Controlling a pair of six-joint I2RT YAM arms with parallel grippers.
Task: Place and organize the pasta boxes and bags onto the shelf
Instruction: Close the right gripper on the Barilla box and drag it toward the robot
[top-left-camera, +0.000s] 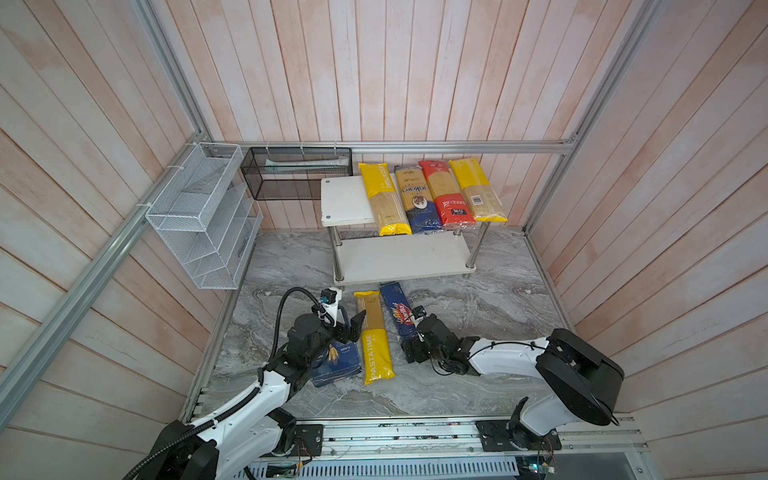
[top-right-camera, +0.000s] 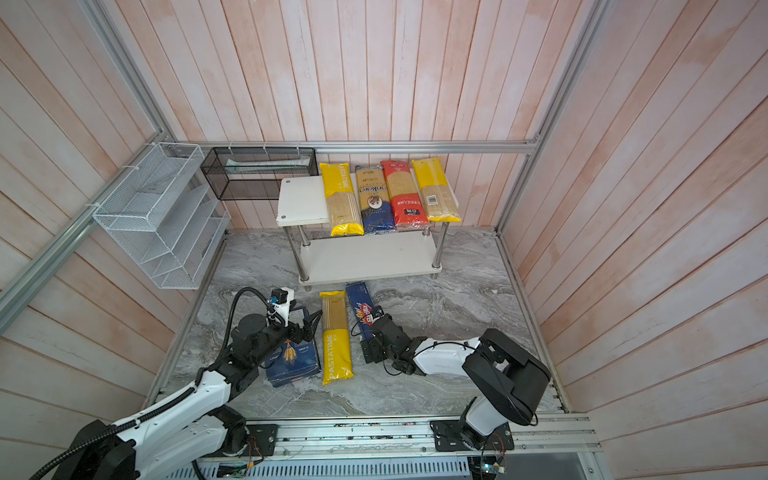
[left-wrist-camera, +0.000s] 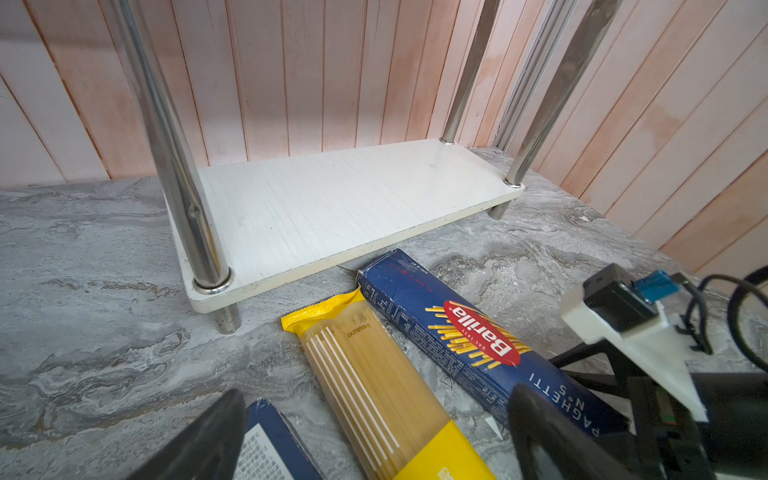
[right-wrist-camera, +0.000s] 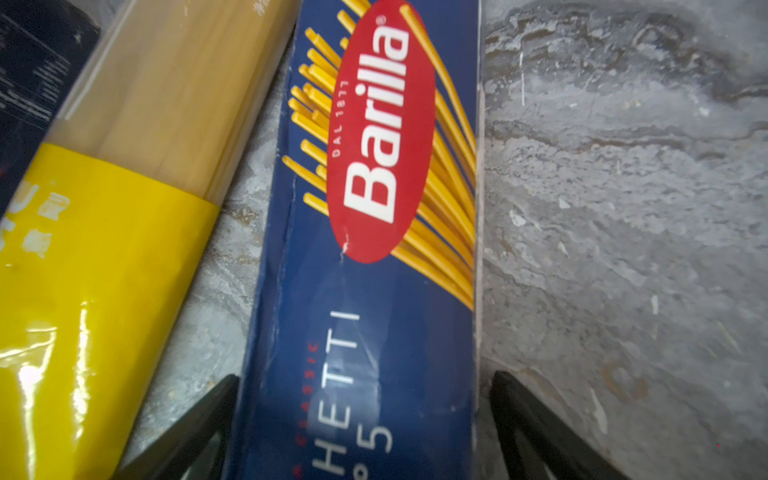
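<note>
On the top board of the shelf, four bags are lying side by side with their near ends sticking out past the front edge. From my screen's left they are running: a left-hand yellow bag, a gold and dark blue bag, a red bag and a right-hand yellow bag.

Down on the grey marble table, in front of the shelf, I am seeing three more things lying flat. A wide blue box is sitting nearest the left arm, with a third yellow bag just beside it. Beyond that lies the narrow spaghetti box, whose far end is resting just beside the lower board.

I am watching the right gripper straddling the near part of the spaghetti box, one of its fingers along each long side. Its jaws are standing wide, and a sliver of table is showing between the box and one finger. I am reading that as spread apart and not clamping.

The left gripper is hovering over the far corner of the wide blue box, close beside the third yellow bag. Its jaws are also gaping wide and holding nothing.
</note>
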